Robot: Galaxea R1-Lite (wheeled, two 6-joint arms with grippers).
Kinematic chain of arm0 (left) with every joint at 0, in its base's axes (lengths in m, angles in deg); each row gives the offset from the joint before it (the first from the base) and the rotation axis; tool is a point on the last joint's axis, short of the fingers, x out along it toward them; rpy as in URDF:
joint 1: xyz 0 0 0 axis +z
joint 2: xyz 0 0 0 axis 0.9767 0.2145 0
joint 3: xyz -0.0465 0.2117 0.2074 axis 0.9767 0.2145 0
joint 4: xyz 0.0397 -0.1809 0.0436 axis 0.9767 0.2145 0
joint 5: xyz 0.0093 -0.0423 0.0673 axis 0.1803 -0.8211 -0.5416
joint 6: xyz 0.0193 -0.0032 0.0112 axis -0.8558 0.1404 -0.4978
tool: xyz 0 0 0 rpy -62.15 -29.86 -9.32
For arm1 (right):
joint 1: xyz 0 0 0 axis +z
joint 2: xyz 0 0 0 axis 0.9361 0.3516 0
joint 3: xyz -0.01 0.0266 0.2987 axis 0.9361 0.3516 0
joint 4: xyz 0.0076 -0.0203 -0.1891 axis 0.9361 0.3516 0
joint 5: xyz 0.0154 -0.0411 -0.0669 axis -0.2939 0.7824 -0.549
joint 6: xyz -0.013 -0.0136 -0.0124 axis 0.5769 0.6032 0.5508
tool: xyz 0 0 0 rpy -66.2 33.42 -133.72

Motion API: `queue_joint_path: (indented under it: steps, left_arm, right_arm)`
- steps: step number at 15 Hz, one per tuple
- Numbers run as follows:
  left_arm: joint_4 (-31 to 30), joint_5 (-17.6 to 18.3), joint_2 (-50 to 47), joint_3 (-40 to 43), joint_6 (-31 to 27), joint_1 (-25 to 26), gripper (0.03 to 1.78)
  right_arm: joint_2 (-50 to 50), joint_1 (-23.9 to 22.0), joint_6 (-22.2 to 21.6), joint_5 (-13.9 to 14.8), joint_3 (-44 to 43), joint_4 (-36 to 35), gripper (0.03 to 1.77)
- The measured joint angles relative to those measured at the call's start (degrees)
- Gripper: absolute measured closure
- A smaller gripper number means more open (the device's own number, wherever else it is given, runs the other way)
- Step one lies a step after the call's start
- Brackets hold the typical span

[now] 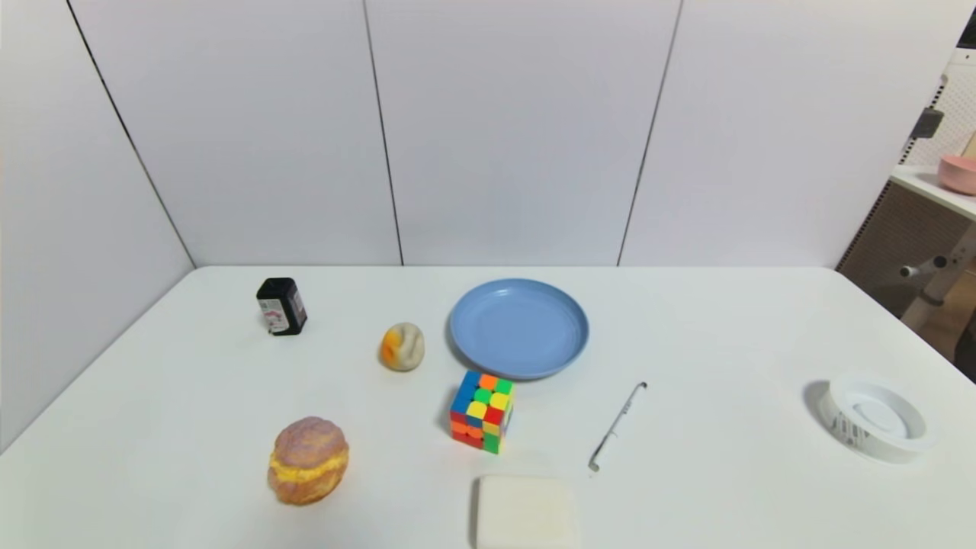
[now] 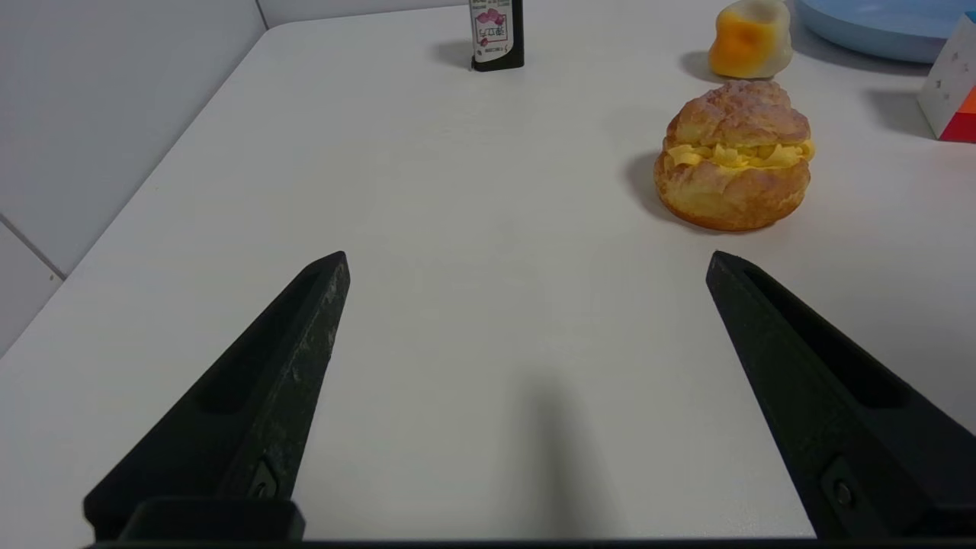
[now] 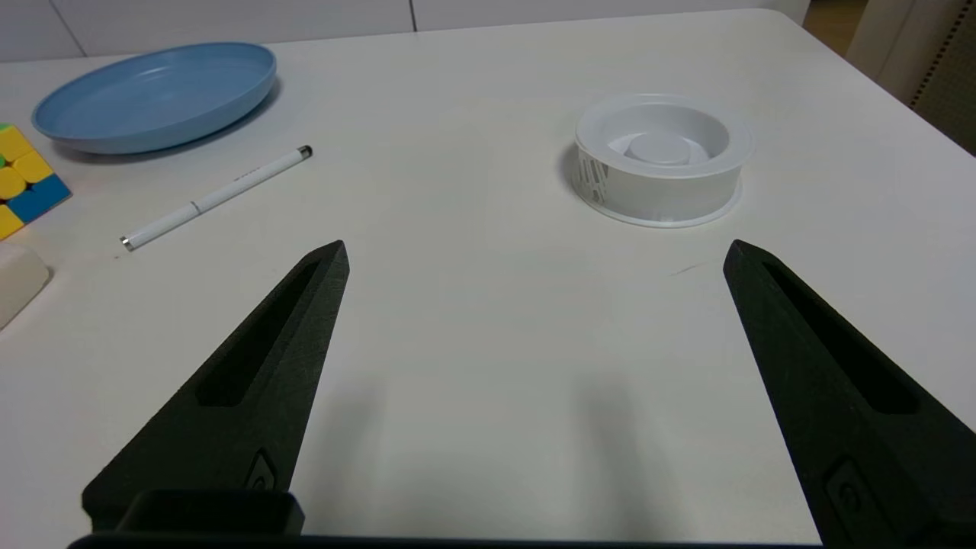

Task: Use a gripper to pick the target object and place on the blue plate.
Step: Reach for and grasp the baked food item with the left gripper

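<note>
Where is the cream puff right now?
In the head view the cream puff sits near the table's front edge on the robot's left, untouched, nearer than the small orange lump.

Neither arm shows in the head view. In the left wrist view the left gripper (image 2: 528, 263) hangs above the desk (image 2: 473, 229), its two black fingers (image 2: 252, 396) spread wide with nothing between them. In the right wrist view the right gripper (image 3: 534, 255) hangs the same way, its black fingers (image 3: 244, 389) wide apart and holding nothing.
</note>
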Motion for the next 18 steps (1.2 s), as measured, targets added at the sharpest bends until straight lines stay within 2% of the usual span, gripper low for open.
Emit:
queue_joint_path:
  steps: [6, 9, 13, 15, 18]
  left_arm:
    - [0.0, 0.0, 0.0, 0.0, 0.1, 0.0, 0.12]
    - [-0.2, -1.4, 0.0, 0.0, 4.1, 0.0, 0.12]
    - [-0.2, -1.5, 1.1, 0.0, 3.5, 0.0, 0.12]
    - [-1.1, -1.5, 5.7, -1.9, 3.2, 0.0, 0.12]
    - [-3.1, -0.3, 18.5, -9.4, -1.0, -0.1, 0.12]
  right_arm:
    - [0.0, 0.0, 0.0, 0.0, 0.0, 0.0, 0.10]
    - [0.0, 0.0, 0.0, 0.0, 0.0, 0.0, 0.10]
    - [0.0, 0.0, 0.0, 0.0, 0.0, 0.0, 0.10]
    - [0.0, 0.0, 0.0, 0.0, 0.0, 0.0, 0.10]
    - [0.0, 0.0, 0.0, 0.0, 0.0, 0.0, 0.10]
